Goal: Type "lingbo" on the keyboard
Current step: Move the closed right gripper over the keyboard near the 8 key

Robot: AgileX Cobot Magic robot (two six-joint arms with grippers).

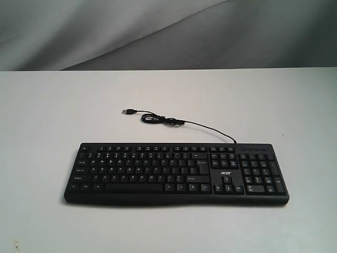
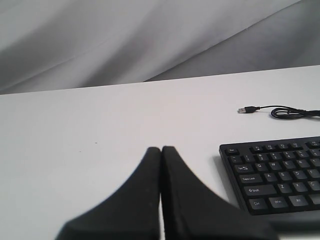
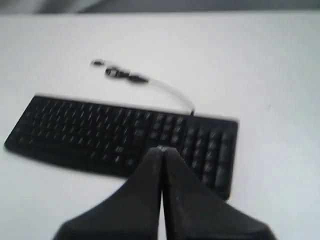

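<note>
A wide black keyboard (image 1: 176, 173) with white legends and a small "acer" logo lies flat on the white table, number pad to the right. Its thin black cable (image 1: 174, 122) curls behind it and ends in a loose USB plug (image 1: 128, 111). Neither arm shows in the exterior view. In the left wrist view my left gripper (image 2: 161, 149) is shut and empty over bare table, with the keyboard's Esc-and-Ctrl end (image 2: 272, 175) off to one side. In the blurred right wrist view my right gripper (image 3: 162, 150) is shut and empty, above the keyboard (image 3: 120, 132) near the arrow keys.
The white table (image 1: 47, 132) stretches all round the keyboard. A grey draped cloth backdrop (image 1: 158, 31) hangs behind the table's far edge.
</note>
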